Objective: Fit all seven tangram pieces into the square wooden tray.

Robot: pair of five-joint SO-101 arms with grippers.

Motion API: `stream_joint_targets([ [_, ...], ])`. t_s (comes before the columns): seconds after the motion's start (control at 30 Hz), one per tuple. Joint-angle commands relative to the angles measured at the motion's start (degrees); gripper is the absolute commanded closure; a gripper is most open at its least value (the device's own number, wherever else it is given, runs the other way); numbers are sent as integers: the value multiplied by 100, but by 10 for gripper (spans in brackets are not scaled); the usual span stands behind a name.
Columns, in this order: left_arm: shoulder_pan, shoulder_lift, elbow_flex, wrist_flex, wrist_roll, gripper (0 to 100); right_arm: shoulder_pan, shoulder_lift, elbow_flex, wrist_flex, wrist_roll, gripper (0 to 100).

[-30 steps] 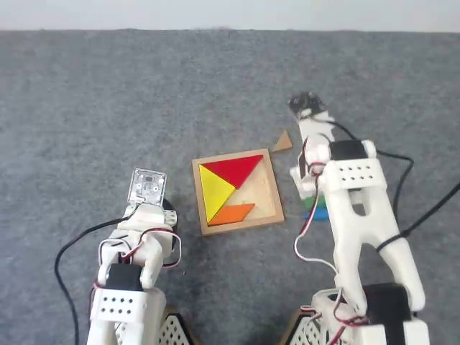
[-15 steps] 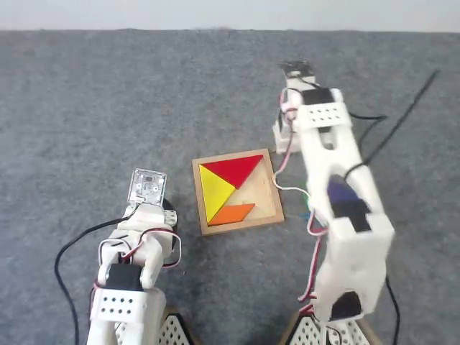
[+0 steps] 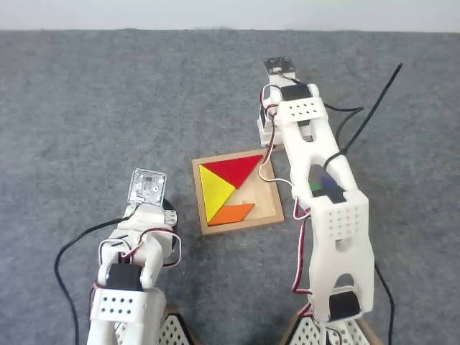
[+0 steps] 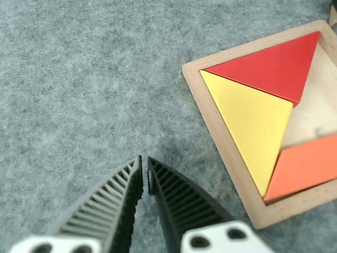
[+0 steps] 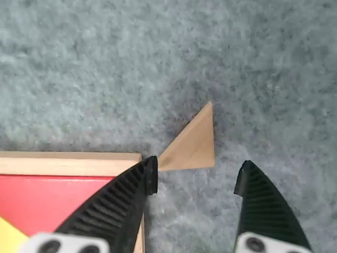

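The square wooden tray [image 3: 275,208] lies mid-table and holds a red triangle [image 3: 233,169], a yellow triangle [image 3: 214,190] and an orange parallelogram [image 3: 231,213]. My right gripper [image 5: 198,173] is open just past the tray's far right corner [image 5: 68,156]. A small plain wooden triangle [image 5: 192,145] lies on the mat between and just ahead of its fingertips, one finger [image 5: 131,192] touching its point. My left gripper [image 4: 145,168] is shut and empty, low over the mat to the left of the tray [image 4: 221,142]. A green piece [image 3: 315,185] and a blue piece [image 3: 332,185] show through the right arm.
Grey felt mat [image 3: 108,108] covers the table, with open room on the far side and on the left. The right arm [image 3: 316,165] stretches along the tray's right side. Cables [image 3: 366,122] trail to its right.
The right arm has swung from beside the tray's right edge forward and leftward to the far right corner, now covering the wooden triangle in the high view. The left arm has not moved.
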Motion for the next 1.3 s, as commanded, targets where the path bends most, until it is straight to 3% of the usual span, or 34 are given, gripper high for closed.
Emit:
stream_joint_targets([
  [0.0, -18, -79, -48, 26, 35, 985, -31, 48, -308, -92, -79, 742],
  [0.13, -18, -79, -48, 26, 35, 985, -13, 180, -334, -215, -123, 742],
  [0.53, -18, -79, -48, 26, 35, 985, -4, 259, -334, -295, -1204, 742],
  [1.27, -18, -79, -48, 26, 35, 985, 321, 145, -835, -171, -1169, 742],
])
